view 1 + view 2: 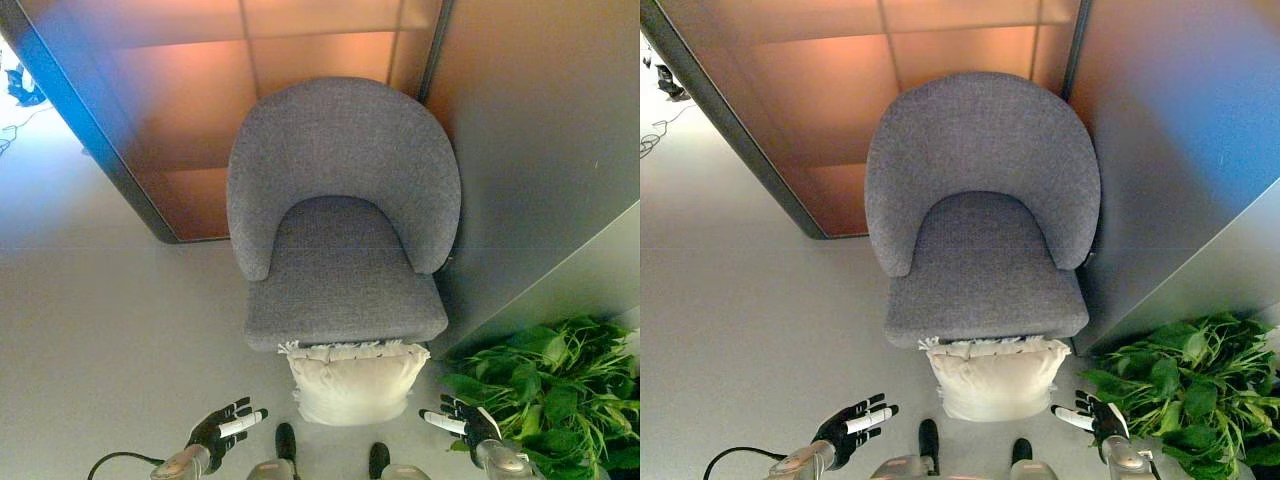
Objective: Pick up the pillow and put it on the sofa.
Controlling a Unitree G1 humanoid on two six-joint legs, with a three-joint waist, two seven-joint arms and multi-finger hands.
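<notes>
A cream pillow (pixel 355 382) with a fringed top edge stands on the floor, leaning against the front of a grey round-backed sofa chair (pixel 343 215). The chair's seat (pixel 340 275) holds nothing. My left hand (pixel 223 428) hovers low to the left of the pillow, fingers straight and open, a short gap from it. My right hand (pixel 461 420) is on the pillow's right side, also open, its black-tipped fingers pointing toward the pillow's corner without touching it.
A leafy green plant (pixel 555 385) stands close on the right, just beyond my right hand. Behind the chair are an orange glass partition (pixel 250 80) with a dark frame and a grey wall (pixel 540 150). Pale floor (pixel 110 320) spreads to the left.
</notes>
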